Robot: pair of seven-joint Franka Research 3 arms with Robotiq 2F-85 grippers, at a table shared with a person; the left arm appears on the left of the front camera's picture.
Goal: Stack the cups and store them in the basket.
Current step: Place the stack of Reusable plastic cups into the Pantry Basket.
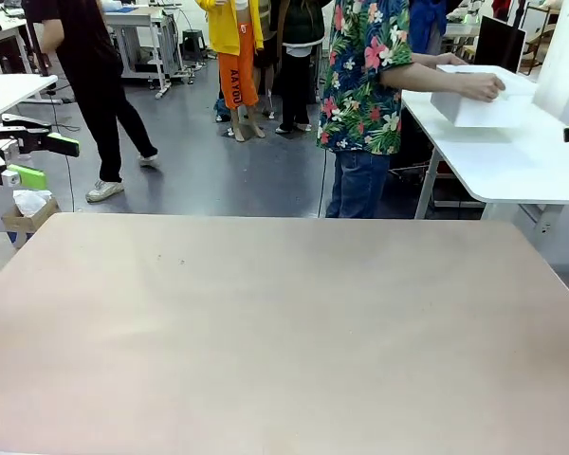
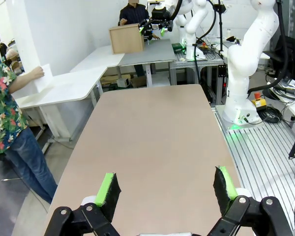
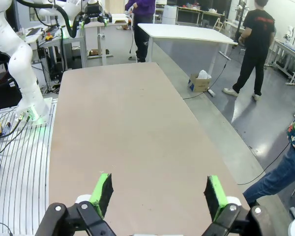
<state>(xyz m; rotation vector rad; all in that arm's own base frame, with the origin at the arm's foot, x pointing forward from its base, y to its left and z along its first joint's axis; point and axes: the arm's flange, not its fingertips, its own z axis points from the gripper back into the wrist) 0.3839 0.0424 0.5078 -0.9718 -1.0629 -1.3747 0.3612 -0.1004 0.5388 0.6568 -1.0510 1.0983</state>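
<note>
At the far right of the front view, the white rectangular plastic basket [image 1: 482, 106] sits on a white side table [image 1: 512, 166] beyond the main work area, with the hand [image 1: 481, 86] of a person in a floral shirt [image 1: 365, 71] resting on its top edge. From the left wrist view the same bin shows as a pale slab [image 2: 44, 78] under that hand, standing on the white table [image 2: 69, 88].

Nearer the camera, the broad pinkish-beige matte surface [image 1: 284, 332] lies bare. The left tool [image 1: 28, 159] hangs at the left edge of the front view, off the surface's corner; in its own wrist view its green-padded fingers are spread wide [image 2: 167, 189] with nothing between them. The right tool [image 3: 157, 194] is likewise spread wide and empty above the surface [image 3: 132, 137].

Orange shorts [image 1: 237, 76] in the background carry vertical lettering, too small to read surely. A cardboard box [image 1: 24, 216] stands on the floor at left.
</note>
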